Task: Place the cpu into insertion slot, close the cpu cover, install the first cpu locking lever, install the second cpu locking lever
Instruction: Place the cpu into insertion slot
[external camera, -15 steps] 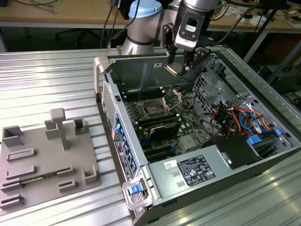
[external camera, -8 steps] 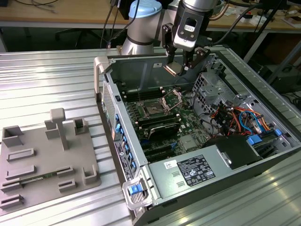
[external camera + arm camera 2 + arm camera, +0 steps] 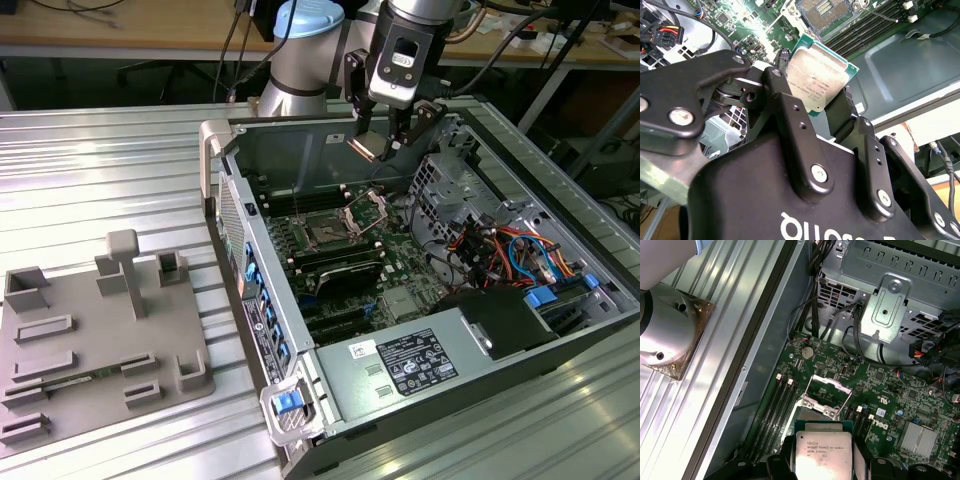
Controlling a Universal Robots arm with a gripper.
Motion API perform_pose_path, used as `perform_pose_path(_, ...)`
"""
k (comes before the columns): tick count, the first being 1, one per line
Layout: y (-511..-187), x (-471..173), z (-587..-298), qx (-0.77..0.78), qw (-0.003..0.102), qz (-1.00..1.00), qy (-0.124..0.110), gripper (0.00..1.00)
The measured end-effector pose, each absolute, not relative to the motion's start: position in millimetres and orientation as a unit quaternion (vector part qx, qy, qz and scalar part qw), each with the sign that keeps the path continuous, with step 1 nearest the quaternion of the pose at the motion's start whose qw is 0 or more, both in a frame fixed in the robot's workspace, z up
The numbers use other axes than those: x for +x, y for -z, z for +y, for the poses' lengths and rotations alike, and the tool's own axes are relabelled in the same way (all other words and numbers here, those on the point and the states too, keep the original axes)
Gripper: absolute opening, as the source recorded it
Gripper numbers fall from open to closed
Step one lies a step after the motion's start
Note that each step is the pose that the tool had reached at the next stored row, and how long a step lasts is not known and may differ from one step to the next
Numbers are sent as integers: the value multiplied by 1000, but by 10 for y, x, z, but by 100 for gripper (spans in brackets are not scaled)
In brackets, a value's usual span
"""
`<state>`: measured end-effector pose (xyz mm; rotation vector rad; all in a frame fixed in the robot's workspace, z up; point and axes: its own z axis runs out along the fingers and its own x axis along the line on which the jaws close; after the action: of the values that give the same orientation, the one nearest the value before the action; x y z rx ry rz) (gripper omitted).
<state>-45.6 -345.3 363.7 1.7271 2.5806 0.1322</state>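
Ribbed metal table (image 3: 100,170), with an open grey computer case (image 3: 470,330) lying on it. The black two-fingered gripper (image 3: 383,145) hangs above the green motherboard (image 3: 400,270), fingers clamped on the thin square silver-faced cpu (image 3: 817,80). Below, the dark square insertion slot (image 3: 327,232) lies exposed, and the silvery frame-shaped cpu cover (image 3: 365,208) is tilted up.

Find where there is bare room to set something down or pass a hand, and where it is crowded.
Bare: the ribbed table beyond the grey tray, bordered by the computer case. Crowded: the cable bundle at the exterior view's right, and the board around the insertion slot and raised cpu cover, where the hand holds the cpu above.
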Motion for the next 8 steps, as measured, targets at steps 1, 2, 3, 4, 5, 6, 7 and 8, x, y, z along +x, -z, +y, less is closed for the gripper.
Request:
perform_pose_path(1,-3637,-456,-3453,556,17,830,-43,55)
perform_pose_path(2,-3637,-456,-3453,556,17,830,-43,55)
perform_pose_path(3,-3637,-456,-3454,557,17,830,-42,55)
perform_pose_path(4,-3637,-457,-3454,558,17,829,-42,55)
perform_pose_path(5,-3637,-457,-3454,559,17,828,-42,55)
perform_pose_path(6,-3637,-457,-3454,562,17,826,-42,55)
perform_pose_path(7,-3636,-457,-3454,570,18,820,-42,55)
perform_pose_path(8,-3634,-456,-3454,577,18,815,-42,55)
